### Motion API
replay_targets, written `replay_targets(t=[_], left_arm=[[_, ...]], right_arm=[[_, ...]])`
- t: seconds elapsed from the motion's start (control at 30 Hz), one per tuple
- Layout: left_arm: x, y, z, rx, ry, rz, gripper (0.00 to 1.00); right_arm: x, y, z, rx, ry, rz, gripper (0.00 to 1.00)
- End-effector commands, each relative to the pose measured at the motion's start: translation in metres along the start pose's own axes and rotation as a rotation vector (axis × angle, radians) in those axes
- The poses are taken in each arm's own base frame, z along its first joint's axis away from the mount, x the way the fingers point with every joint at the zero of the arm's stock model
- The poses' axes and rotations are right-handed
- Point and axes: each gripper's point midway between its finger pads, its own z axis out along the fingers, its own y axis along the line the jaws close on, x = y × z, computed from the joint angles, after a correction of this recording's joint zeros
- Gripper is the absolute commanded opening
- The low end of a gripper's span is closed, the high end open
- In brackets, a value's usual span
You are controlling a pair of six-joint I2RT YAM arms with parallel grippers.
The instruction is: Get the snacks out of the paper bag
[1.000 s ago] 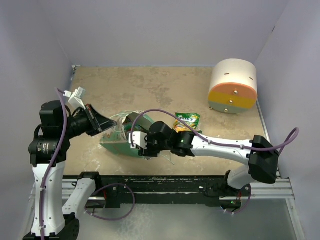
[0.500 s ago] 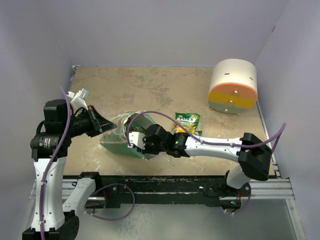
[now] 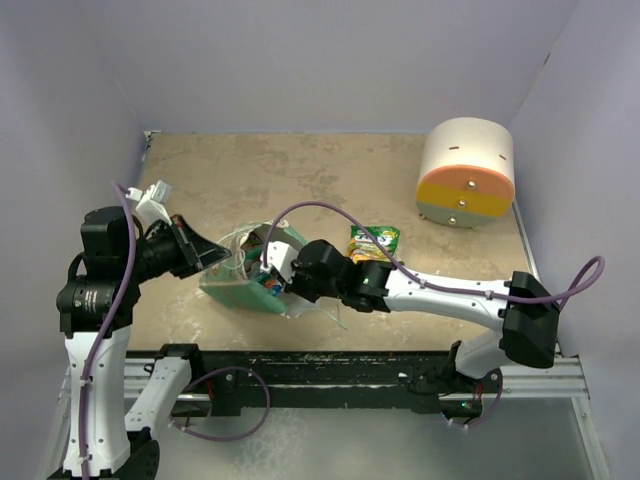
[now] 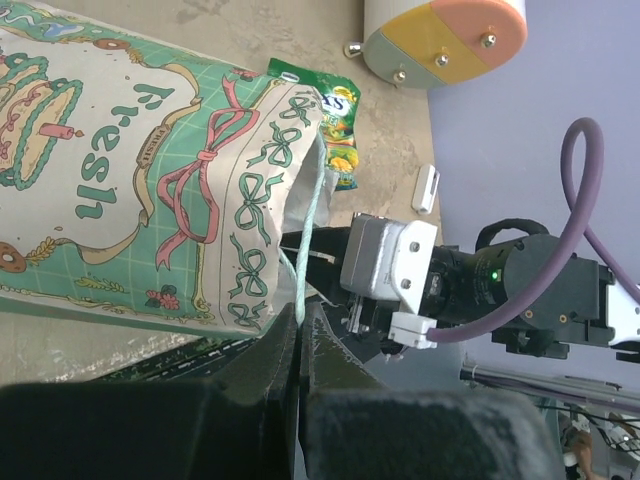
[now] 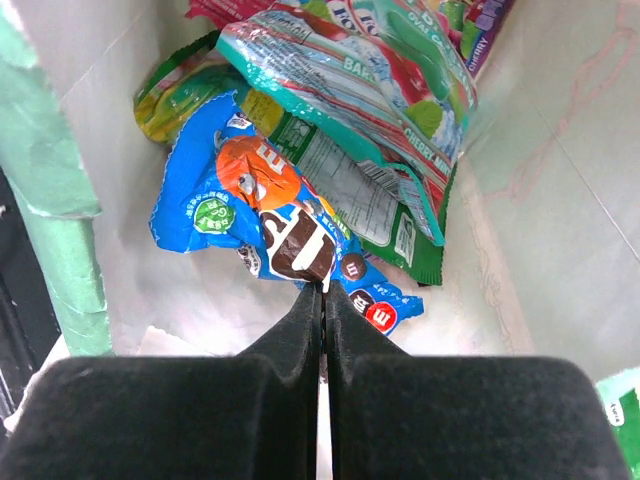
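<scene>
The mint-green paper bag (image 3: 238, 287) stands upright, its patterned face (image 4: 130, 200) turned toward the left wrist camera. My left gripper (image 4: 299, 325) is shut on the bag's thin string handle (image 4: 308, 230) and holds the mouth up. My right gripper (image 5: 322, 290) is inside the bag, shut on the edge of a blue snack packet (image 5: 250, 200). Behind that packet lie a teal packet (image 5: 370, 80), a green one (image 5: 405, 240) and a yellow-green one (image 5: 175, 100). One more yellow-green snack (image 3: 373, 240) lies on the table to the right of the bag.
A cream, orange and yellow cylinder (image 3: 465, 172) stands at the back right. A small white block (image 4: 426, 188) lies on the table near it. The right arm's wrist (image 3: 330, 272) fills the bag's mouth. Purple walls close in the table on three sides.
The right gripper's jaws have closed onto the blue packet inside the bag, and a bit of blue now shows at the bag's mouth. The left gripper still holds the handle.
</scene>
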Motion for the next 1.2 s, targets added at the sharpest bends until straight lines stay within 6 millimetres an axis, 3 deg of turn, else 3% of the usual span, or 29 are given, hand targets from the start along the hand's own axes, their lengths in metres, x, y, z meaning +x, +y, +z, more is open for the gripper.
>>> replay_targets(t=[0.0, 0.2, 0.47, 0.73, 0.9, 1.03, 1.17], left_arm=[[-0.015, -0.01, -0.003, 0.018, -0.056, 0.031, 0.0], [-0.018, -0.013, -0.004, 0.025, -0.058, 0.061, 0.0], [-0.019, -0.016, 0.004, 0.066, -0.045, 0.029, 0.0], [-0.016, -0.012, 0.011, 0.074, 0.02, 0.048, 0.0], [-0.013, -0.011, 0.012, 0.082, 0.013, 0.033, 0.0], [-0.012, -0.01, 0.01, 0.078, -0.008, 0.021, 0.0], [-0.015, -0.019, 0.007, 0.103, -0.024, 0.008, 0.0]], right_arm=[[-0.038, -0.011, -0.022, 0.055, -0.095, 0.144, 0.0], [-0.048, -0.02, -0.039, 0.102, -0.143, 0.194, 0.0], [-0.06, -0.055, -0.08, 0.287, -0.12, 0.336, 0.0], [-0.056, -0.067, -0.12, 0.367, -0.138, 0.478, 0.0], [-0.031, -0.077, -0.154, 0.477, -0.092, 0.593, 0.0], [-0.025, -0.09, -0.184, 0.579, -0.138, 0.718, 0.0], [0.014, -0.107, -0.212, 0.811, -0.101, 0.892, 0.0]])
